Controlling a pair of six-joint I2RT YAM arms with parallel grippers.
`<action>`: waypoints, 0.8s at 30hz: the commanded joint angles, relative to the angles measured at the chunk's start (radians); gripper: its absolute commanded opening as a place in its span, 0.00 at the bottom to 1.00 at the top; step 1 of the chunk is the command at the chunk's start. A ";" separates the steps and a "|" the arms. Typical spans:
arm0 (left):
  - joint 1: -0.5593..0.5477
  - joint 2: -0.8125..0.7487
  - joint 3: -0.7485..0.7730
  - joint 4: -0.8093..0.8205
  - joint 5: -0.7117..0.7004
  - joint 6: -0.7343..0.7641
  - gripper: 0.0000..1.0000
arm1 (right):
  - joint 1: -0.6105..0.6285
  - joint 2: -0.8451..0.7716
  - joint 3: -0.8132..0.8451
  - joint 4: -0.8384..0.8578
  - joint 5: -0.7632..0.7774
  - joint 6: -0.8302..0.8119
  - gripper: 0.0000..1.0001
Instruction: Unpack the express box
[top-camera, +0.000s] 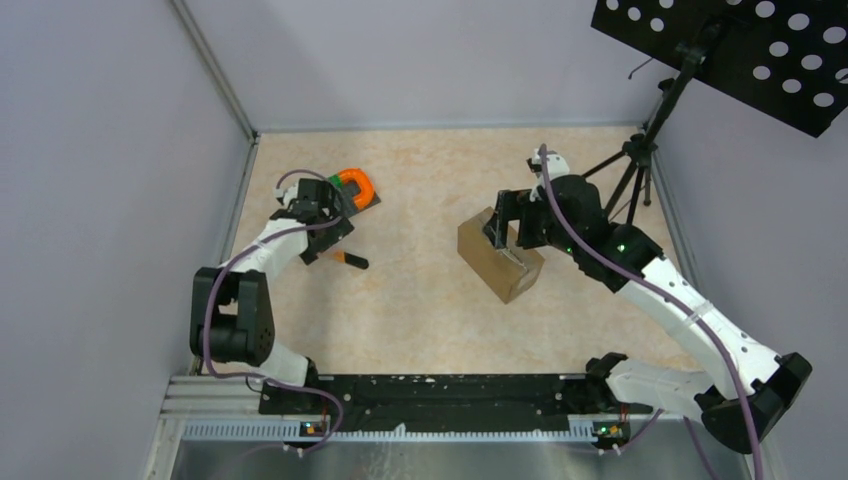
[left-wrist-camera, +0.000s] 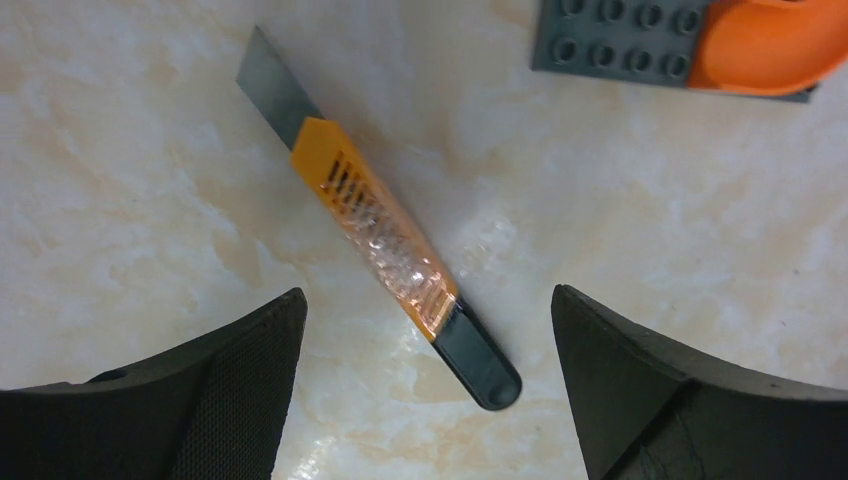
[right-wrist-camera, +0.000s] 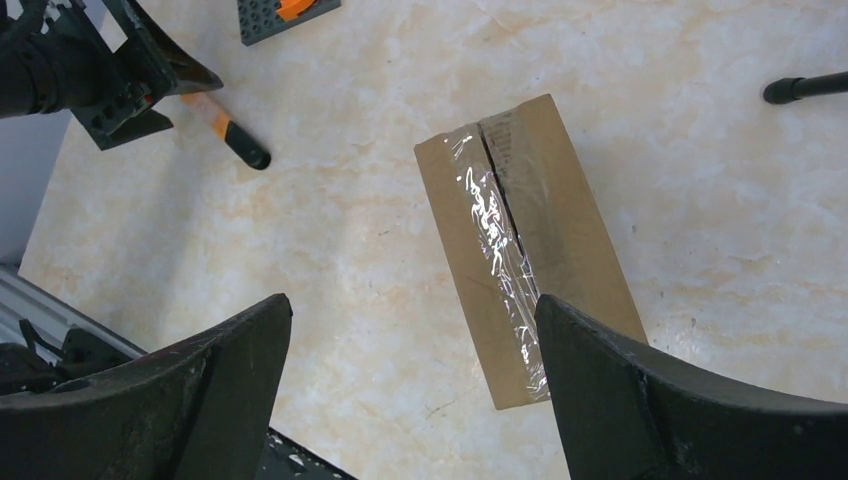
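Note:
The express box (top-camera: 498, 258) is a small brown carton lying flat right of the table's middle, flaps closed under a clear tape seam (right-wrist-camera: 500, 250). My right gripper (right-wrist-camera: 412, 312) hangs open above it, and the box (right-wrist-camera: 525, 240) shows partly under the right finger. An orange utility knife (left-wrist-camera: 385, 248) with a black tail and its blade out lies on the table at the left. My left gripper (left-wrist-camera: 428, 305) is open just above the knife's black end, with nothing held. From above, the knife (top-camera: 348, 260) lies just beside the left gripper (top-camera: 322, 232).
A grey studded plate with an orange piece (top-camera: 357, 187) lies beyond the left gripper. A black tripod (top-camera: 632, 165) stands at the back right with a perforated black panel (top-camera: 740, 50) above it. Walls close in the table left, right and back.

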 joint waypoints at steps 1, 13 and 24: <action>0.058 0.058 -0.015 0.086 -0.004 -0.024 0.93 | 0.003 -0.016 -0.006 0.034 -0.019 -0.015 0.91; 0.118 0.175 -0.025 0.157 0.041 -0.004 0.67 | 0.003 -0.001 -0.015 0.055 -0.053 -0.019 0.90; 0.117 0.195 -0.047 0.117 0.174 -0.013 0.11 | 0.114 0.043 -0.008 0.073 0.026 -0.072 0.91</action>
